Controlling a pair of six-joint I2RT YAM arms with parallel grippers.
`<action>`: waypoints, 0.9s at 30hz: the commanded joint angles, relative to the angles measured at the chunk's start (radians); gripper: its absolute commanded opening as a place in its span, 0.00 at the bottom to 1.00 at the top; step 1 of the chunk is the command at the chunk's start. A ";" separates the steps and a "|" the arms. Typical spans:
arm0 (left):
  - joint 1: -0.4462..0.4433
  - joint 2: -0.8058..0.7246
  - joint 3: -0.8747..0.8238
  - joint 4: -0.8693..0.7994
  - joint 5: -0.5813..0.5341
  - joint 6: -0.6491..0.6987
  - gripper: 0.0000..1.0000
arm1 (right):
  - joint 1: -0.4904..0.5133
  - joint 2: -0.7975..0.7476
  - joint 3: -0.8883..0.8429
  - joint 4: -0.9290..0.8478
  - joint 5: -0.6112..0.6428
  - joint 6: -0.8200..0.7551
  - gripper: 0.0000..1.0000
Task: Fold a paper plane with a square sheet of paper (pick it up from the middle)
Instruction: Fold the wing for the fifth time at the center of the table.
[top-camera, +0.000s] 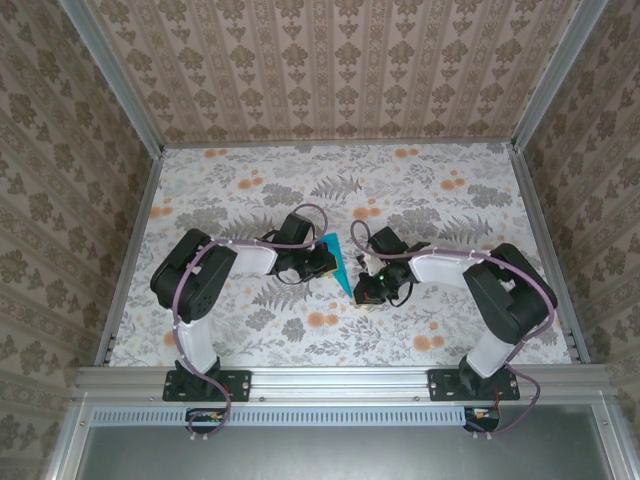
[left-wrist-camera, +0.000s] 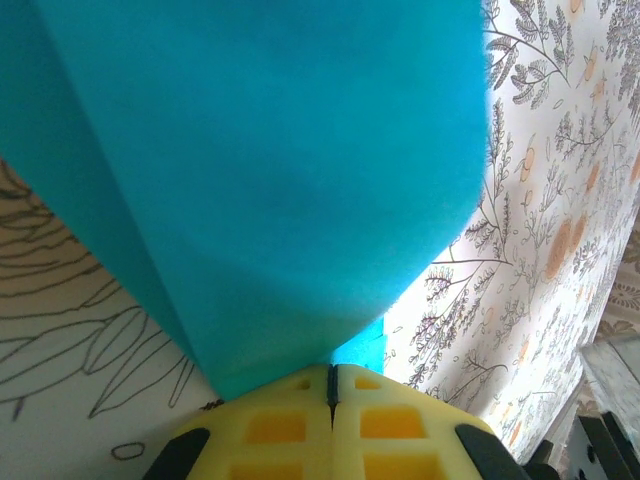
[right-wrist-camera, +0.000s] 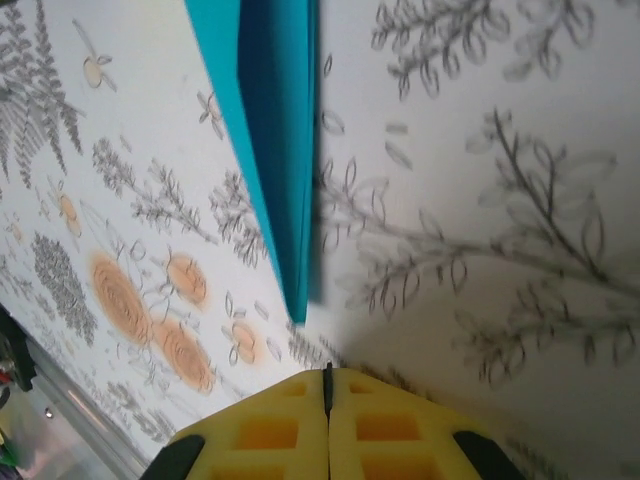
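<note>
You have a table (top-camera: 420, 190) covered in a pale floral print of grey ferns and orange blossoms, with metal rails along its edges. Near its middle is the teal paper plane (top-camera: 337, 262), casting a shadow on the print — it does not lie flat there, you can tell.

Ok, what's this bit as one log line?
left gripper: shut on paper plane | right gripper: shut, empty, near plane's tip
</note>
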 joint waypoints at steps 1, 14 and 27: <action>0.015 0.042 -0.019 -0.054 -0.077 0.000 0.06 | -0.004 -0.090 0.012 -0.017 0.019 0.011 0.08; 0.012 0.017 -0.010 -0.022 -0.041 0.000 0.07 | 0.011 0.102 0.143 0.117 0.019 0.040 0.06; 0.002 -0.070 -0.021 0.076 0.024 0.137 0.15 | -0.012 0.184 0.115 0.104 0.089 0.046 0.03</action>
